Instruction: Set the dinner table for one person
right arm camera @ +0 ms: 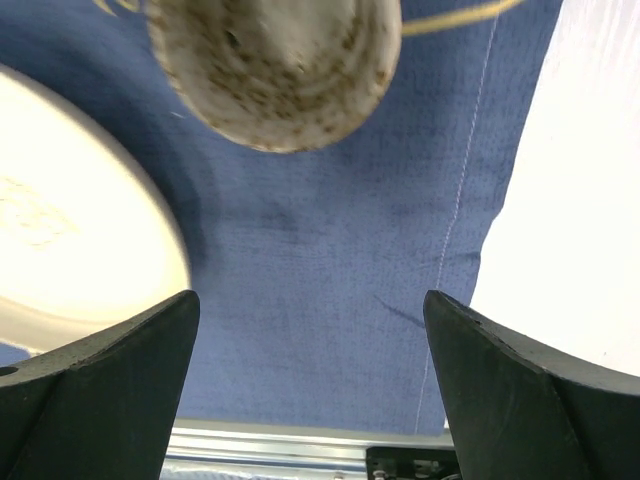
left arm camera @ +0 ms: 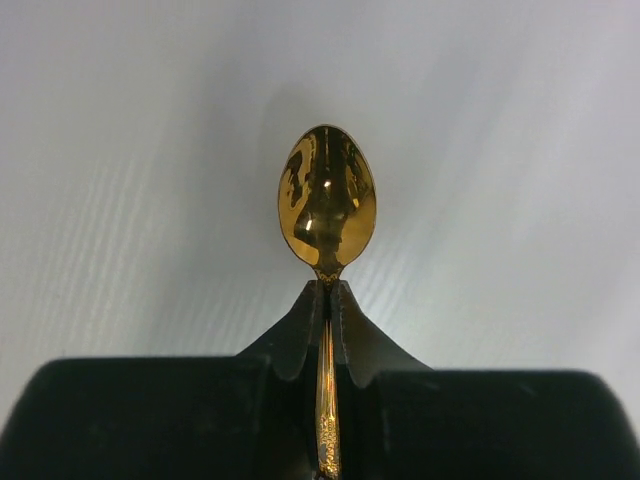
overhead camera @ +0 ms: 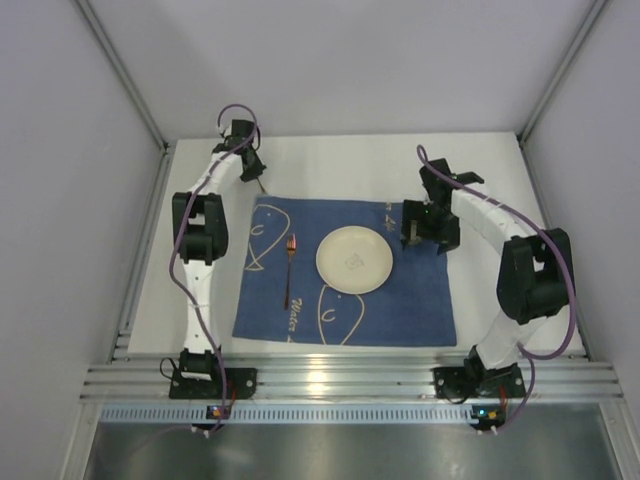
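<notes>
Counter (overhead camera: 350, 160) carries mat (overhead camera: 420, 310), centre-near. Done: plate (overhead camera: 353, 260) mid-mat, fork (overhead camera: 289, 268) left of it. Left tool (left arm camera: 328, 285) clamps spoon (left arm camera: 327, 200) over far-left counter; not yet laid. Right tool (right arm camera: 310, 330) wide, empty, above mat's far-right part, by a speckled vessel (right arm camera: 275, 70).

The handle of the gold spoon (left arm camera: 327, 205) is partly hidden between the fingers (left arm camera: 293, 338) of the left gripper (left arm camera: 328, 288) and cut off below. The plate (right arm camera: 70, 220) and a blurred speckled vessel (right arm camera: 275, 70) run off the right wrist view's edges.
</notes>
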Controlling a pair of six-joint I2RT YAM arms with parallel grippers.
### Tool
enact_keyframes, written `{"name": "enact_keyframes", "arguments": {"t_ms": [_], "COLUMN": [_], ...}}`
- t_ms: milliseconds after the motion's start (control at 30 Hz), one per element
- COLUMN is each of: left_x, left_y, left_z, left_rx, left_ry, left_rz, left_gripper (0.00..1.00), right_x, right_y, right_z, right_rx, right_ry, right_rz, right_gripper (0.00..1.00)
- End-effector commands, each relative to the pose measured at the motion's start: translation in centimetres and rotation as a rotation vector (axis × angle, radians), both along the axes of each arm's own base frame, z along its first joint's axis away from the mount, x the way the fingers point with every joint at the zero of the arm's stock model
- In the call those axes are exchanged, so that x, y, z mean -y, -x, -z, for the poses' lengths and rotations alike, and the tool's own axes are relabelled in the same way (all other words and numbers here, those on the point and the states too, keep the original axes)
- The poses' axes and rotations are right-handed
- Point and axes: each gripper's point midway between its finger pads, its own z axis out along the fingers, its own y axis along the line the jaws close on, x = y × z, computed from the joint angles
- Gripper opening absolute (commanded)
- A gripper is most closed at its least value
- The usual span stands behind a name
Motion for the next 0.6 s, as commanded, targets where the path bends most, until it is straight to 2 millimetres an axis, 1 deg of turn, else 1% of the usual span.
{"name": "enact_keyframes", "arguments": {"t_ms": [0,33,67,100,133,167,200,233,267,300,333,367,400,433,467,500,533,567], "left_x": [2.6,2.9,3.5,3.7,3.8,4.6,5.2,5.9,6.3,6.9,8.0,8.7,9.5,11.4,12.4,13.5,15.6,16.6], "left_y": [-1.2,-1.4,-1.2,-1.1,-0.7,-0.2,0.2,0.9,1.5,2.0,3.0,3.8,4.4,5.7,6.5,7.2,8.5,9.3], "left_z": [-10.6,-12.3,-13.9,-14.6,-15.0,-16.2,-16.7,-16.2,-17.5,-17.7,-17.0,-18.3,-18.4,-17.4,-18.5,-18.6,-18.2,-19.0], "left_rx": [0.21,0.24,0.258,0.266,0.264,0.273,0.273,0.252,0.268,0.263,0.236,0.253,0.248,0.205,0.218,0.21,0.189,0.195], "left_ry": [0.174,0.2,0.229,0.242,0.26,0.294,0.319,0.336,0.347,0.359,0.378,0.394,0.411,0.449,0.47,0.48,0.483,0.483], "left_rz": [0.043,0.042,0.06,0.062,0.048,0.072,0.089,0.09,0.099,0.113,0.126,0.14,0.153,0.179,0.201,0.221,0.259,0.281], "left_gripper": [0.0,0.0,0.0,0.0,0.0,0.0,0.0,0.0,0.0,0.0,0.0,0.0,0.0,0.0,0.0,0.0,0.0,0.0], "right_x": [-0.8,-0.9,-0.9,-0.9,-1.0,-1.0,-1.2,-1.4,-1.7,-2.4,-2.8,-3.5,-3.7,-3.9,-4.2,-4.6,-4.7,-4.9], "right_y": [-2.4,-2.9,-3.2,-3.3,-3.6,-3.7,-3.7,-3.8,-3.9,-3.7,-3.5,-3.3,-3.4,-3.1,-3.1,-3.0,-2.7,-2.5], "right_z": [-3.9,-4.7,-5.1,-5.7,-6.5,-7.2,-7.7,-8.3,-8.7,-9.6,-9.8,-10.3,-11.2,-11.4,-11.8,-13.0,-12.9,-13.4], "right_rx": [0.107,0.127,0.137,0.151,0.171,0.188,0.2,0.214,0.231,0.248,0.252,0.259,0.293,0.297,0.312,0.356,0.36,0.377], "right_ry": [-0.051,-0.055,-0.057,-0.059,-0.062,-0.07,-0.083,-0.097,-0.115,-0.16,-0.189,-0.229,-0.253,-0.274,-0.293,-0.329,-0.348,-0.368], "right_rz": [-0.006,-0.009,-0.009,-0.01,-0.01,-0.01,-0.01,-0.01,-0.01,-0.02,-0.019,-0.028,-0.026,-0.013,-0.013,-0.018,-0.007,-0.006], "right_gripper": [0.94,0.93,0.94,0.94,0.94,0.94,0.94,0.94,0.95,0.95,0.95,0.96,0.96,0.96,0.96,0.96,0.96,0.97]}}
